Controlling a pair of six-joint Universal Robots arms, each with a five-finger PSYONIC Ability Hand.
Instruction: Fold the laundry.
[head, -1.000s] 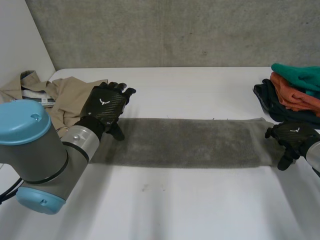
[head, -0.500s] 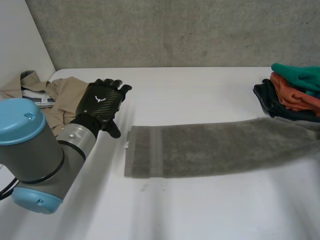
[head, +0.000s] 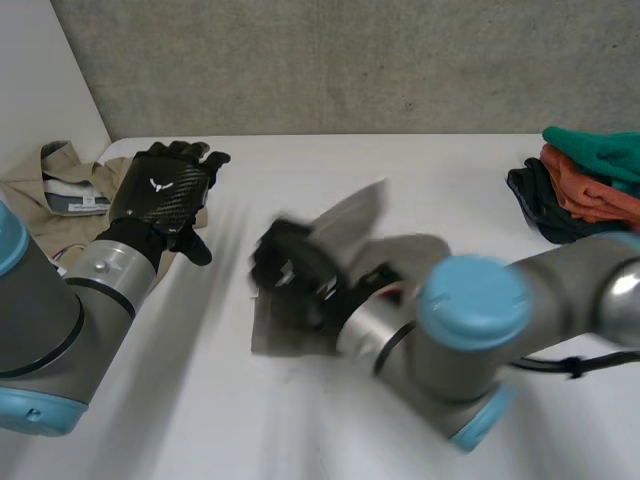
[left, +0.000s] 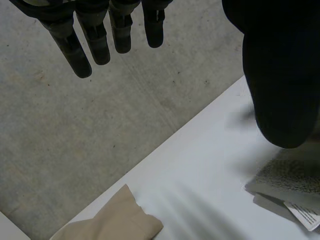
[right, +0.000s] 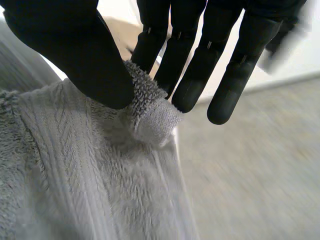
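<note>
My right hand (head: 287, 268) has reached across the table with the grey towel (head: 352, 218), one end lifted and doubled over toward the other end lying on the white table (head: 400, 165). In the right wrist view the thumb (right: 75, 50) and straight fingers pinch a rolled edge of the towel (right: 100, 190). Off the cloth at the far left, my left hand (head: 165, 185) hovers above the table. Its fingers (left: 80, 45) are straight and hold nothing. Beyond its thumb lies a towel corner (left: 290, 180) with a white label.
A crumpled beige garment (head: 60, 180) lies at the table's left edge, beside my left hand, its tip (left: 115, 220) below the fingers. Teal, orange and dark folded clothes (head: 590, 180) are stacked at the right edge. My right arm (head: 470, 300) spans the table's middle.
My right hand closed on the towel's right end and swept it leftward over the rest of the towel. My left hand lifted off the left end and drew back to the left.
</note>
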